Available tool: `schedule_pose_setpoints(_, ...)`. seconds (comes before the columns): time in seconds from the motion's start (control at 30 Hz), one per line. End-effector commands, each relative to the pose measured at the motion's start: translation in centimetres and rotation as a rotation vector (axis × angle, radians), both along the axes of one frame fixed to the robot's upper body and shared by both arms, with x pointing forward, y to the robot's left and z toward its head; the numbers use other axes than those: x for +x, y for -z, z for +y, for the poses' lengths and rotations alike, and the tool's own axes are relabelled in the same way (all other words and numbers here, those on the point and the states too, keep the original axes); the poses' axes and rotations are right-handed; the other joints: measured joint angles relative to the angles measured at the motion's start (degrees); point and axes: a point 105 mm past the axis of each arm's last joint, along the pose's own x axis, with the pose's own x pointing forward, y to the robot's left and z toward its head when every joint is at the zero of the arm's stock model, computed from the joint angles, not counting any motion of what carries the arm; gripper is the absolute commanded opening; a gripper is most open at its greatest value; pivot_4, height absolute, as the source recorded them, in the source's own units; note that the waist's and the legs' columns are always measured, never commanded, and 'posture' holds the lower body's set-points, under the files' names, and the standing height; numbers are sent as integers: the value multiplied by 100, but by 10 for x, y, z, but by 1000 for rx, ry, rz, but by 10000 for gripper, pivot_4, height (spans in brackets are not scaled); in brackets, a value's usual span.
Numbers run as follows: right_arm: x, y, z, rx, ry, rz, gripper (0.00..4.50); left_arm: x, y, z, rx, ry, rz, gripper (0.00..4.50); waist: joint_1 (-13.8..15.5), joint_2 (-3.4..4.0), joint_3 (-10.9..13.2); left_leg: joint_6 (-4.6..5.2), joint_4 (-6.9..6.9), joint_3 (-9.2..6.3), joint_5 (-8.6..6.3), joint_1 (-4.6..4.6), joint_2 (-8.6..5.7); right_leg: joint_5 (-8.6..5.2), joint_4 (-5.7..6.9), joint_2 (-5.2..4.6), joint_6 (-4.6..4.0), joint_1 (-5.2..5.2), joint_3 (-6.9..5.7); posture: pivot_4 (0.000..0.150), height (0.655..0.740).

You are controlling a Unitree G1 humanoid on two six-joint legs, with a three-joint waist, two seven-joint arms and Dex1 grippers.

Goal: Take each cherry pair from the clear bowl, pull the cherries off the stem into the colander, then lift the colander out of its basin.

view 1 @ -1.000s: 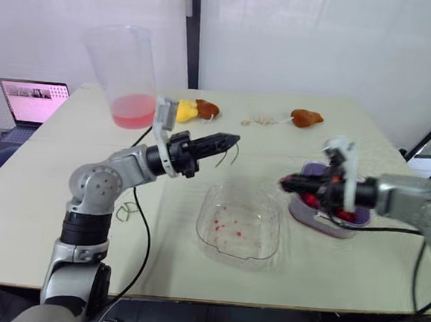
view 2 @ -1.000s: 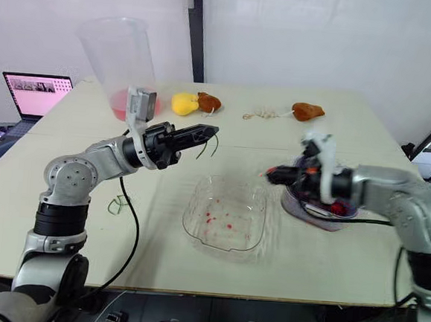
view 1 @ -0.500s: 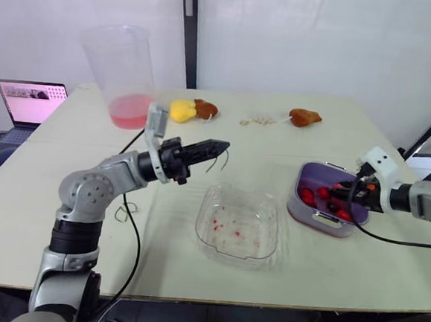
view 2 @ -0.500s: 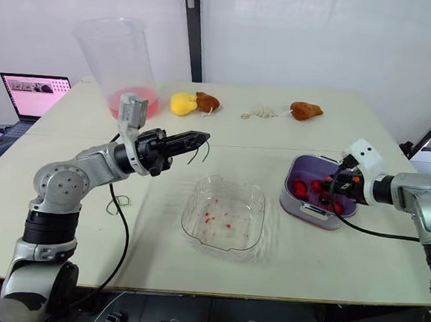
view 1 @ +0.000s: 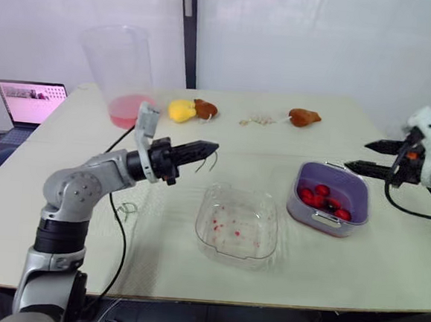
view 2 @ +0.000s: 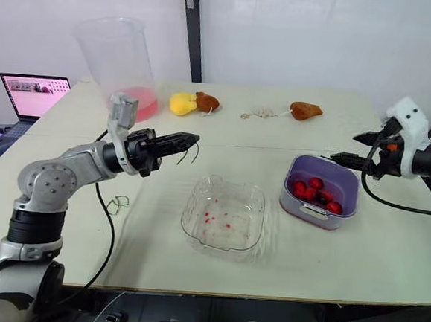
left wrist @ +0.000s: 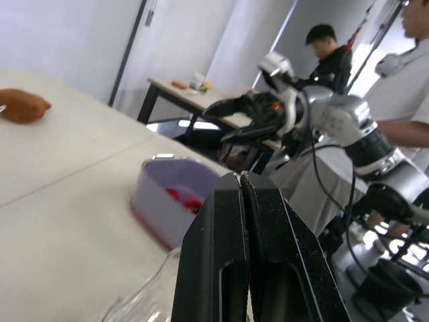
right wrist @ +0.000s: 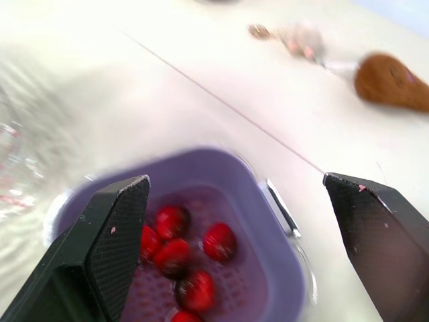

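Note:
My left gripper (view 1: 207, 147) hovers over the table left of the clear bowl (view 1: 238, 223), shut on a thin green stem (view 1: 214, 159) that dangles from its tip. The bowl holds only red juice spots. Right of it stands the purple colander (view 1: 351, 188) in its basin, with several red cherries (view 1: 321, 198) inside. My right gripper (view 1: 358, 156) hangs at the far right, above and beyond the colander, open and holding nothing. In the right wrist view its fingers (right wrist: 114, 231) stand wide apart over the cherries (right wrist: 173, 235).
At the back left stands a tall clear pitcher (view 1: 122, 68) with pink liquid, with a laptop (view 1: 32, 102) beside it. Yellow and brown toy pieces (view 1: 182, 111) and another brown piece (view 1: 305, 117) lie along the back. Loose stems (view 1: 127, 211) lie left of the bowl.
My right gripper has opened and swung from beside the bowl, over the colander, out to the far right. The left gripper has drifted slightly left with the stem.

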Motion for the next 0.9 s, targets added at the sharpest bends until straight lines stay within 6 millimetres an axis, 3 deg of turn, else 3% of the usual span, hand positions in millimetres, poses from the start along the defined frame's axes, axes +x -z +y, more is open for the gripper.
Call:
schedule_pose_setpoints(0.03,-28,-24,16,-12,-142,-18,44368,-5,-7,24,28,-45,-36,0,7,3,2,0,-1,0,0,-1,0,0,1,0,0,-3,0,1500,7400)
schedule_pose_setpoints(0.2,-52,-24,35,28,-286,-3,44368,-9,9,68,95,-152,45,0,10,4,2,0,1,-2,0,-2,0,0,0,-1,0,-2,0,1500,7400)
schedule_pose_setpoints(0.27,-59,-20,46,42,-348,7,44368,-15,35,97,173,-219,137,0,-4,7,0,0,1,-2,0,-1,1,0,1,0,0,-2,0,1500,7400)
schedule_pose_setpoints(0.37,-64,-17,59,48,-396,14,44368,-25,63,122,225,-277,274,0,-19,15,1,0,-11,2,0,4,5,0,2,2,-1,-6,3,1500,7400)
schedule_pose_setpoints(0.6,-75,-12,95,30,-532,48,44368,-23,113,154,280,-456,498,0,136,15,2,1,-1,-1,-1,3,0,0,0,-2,-1,3,3,1500,7400)
schedule_pose_setpoints(0.77,-84,-14,126,35,-652,60,44368,-17,123,168,221,-536,543,0,131,15,2,0,-3,1,-1,3,3,0,0,-2,-1,-1,3,1500,7400)
schedule_pose_setpoints(0.9,-83,-15,135,41,-672,51,44368,-13,123,169,165,-552,556,0,150,13,2,0,-3,0,-1,2,3,0,0,-3,-1,0,2,1500,7400)
